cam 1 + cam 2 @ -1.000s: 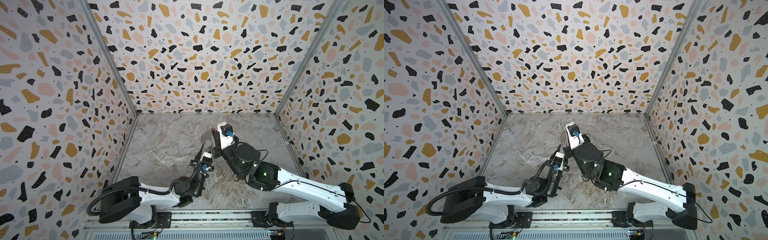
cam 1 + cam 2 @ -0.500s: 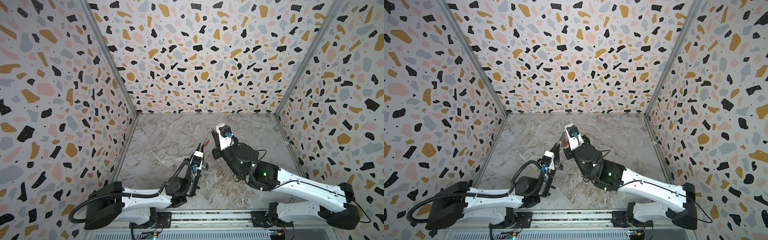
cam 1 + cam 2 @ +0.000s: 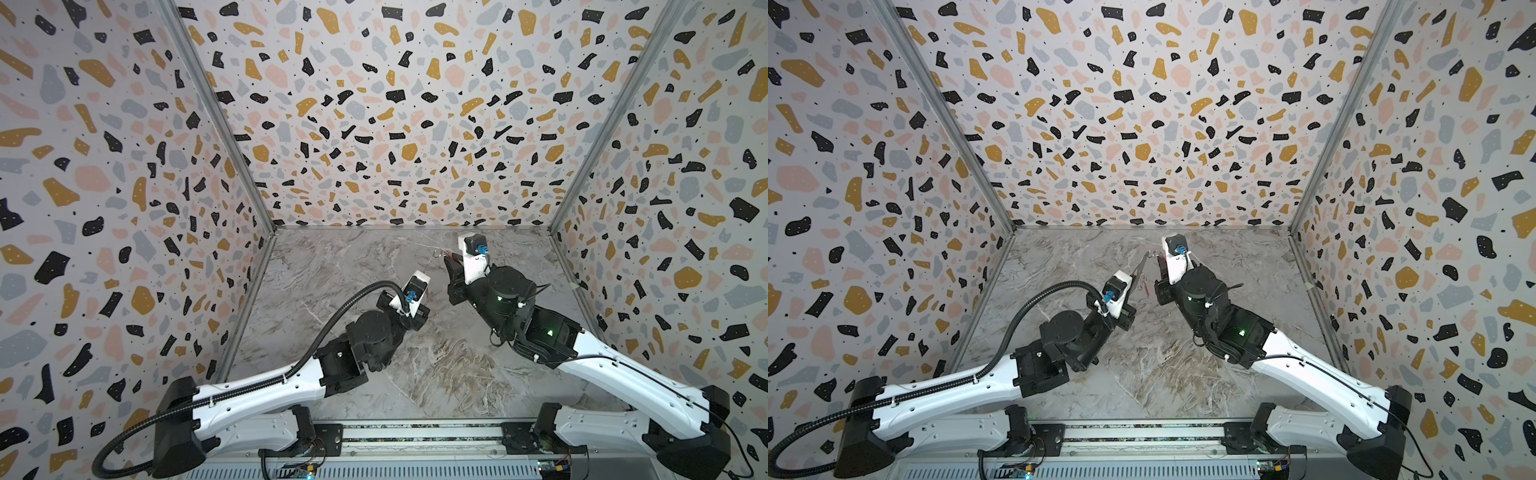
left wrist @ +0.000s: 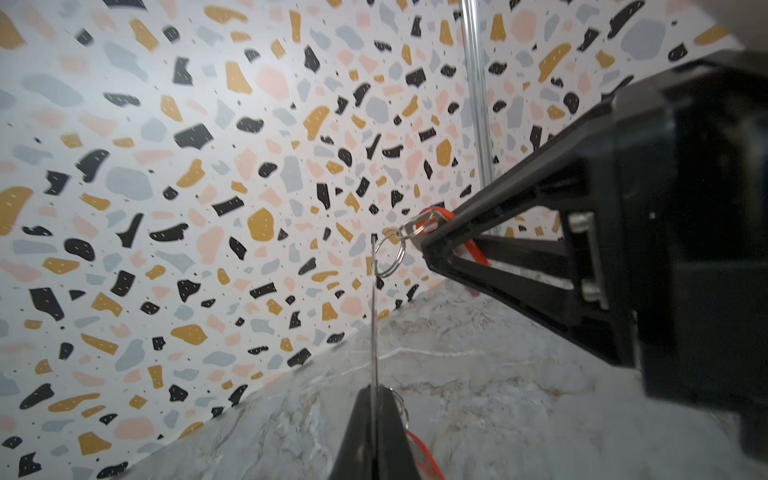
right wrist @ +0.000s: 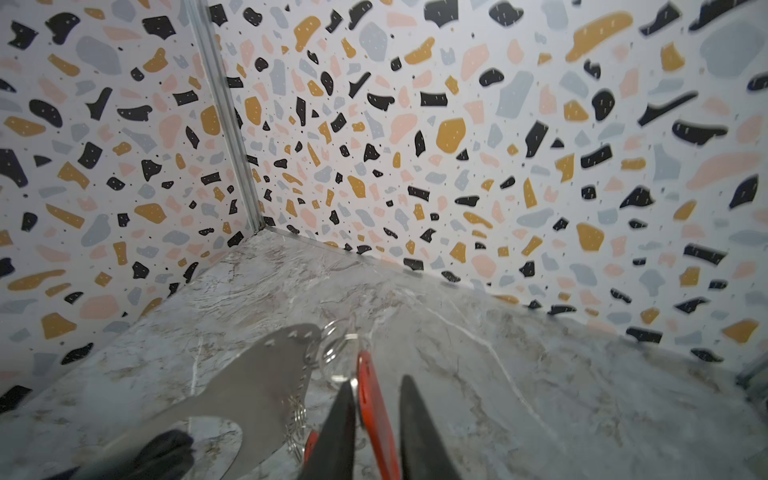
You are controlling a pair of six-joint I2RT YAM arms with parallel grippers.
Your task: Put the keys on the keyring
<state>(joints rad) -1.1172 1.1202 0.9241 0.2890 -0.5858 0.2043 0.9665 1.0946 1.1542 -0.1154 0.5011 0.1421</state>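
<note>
Left gripper (image 4: 376, 390) clamps the keyring (image 3: 1140, 264), long axis toward one o'clock; right gripper (image 5: 376, 380) stands parted around a red tag (image 5: 374, 415).

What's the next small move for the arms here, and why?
Probably draw the right gripper straight back off the red tag. Its jaws stand apart around the tag, the key's split ring overlaps the tip of the keyring, and the left gripper is shut on the keyring. Whether the ring is truly threaded is unclear.
</note>
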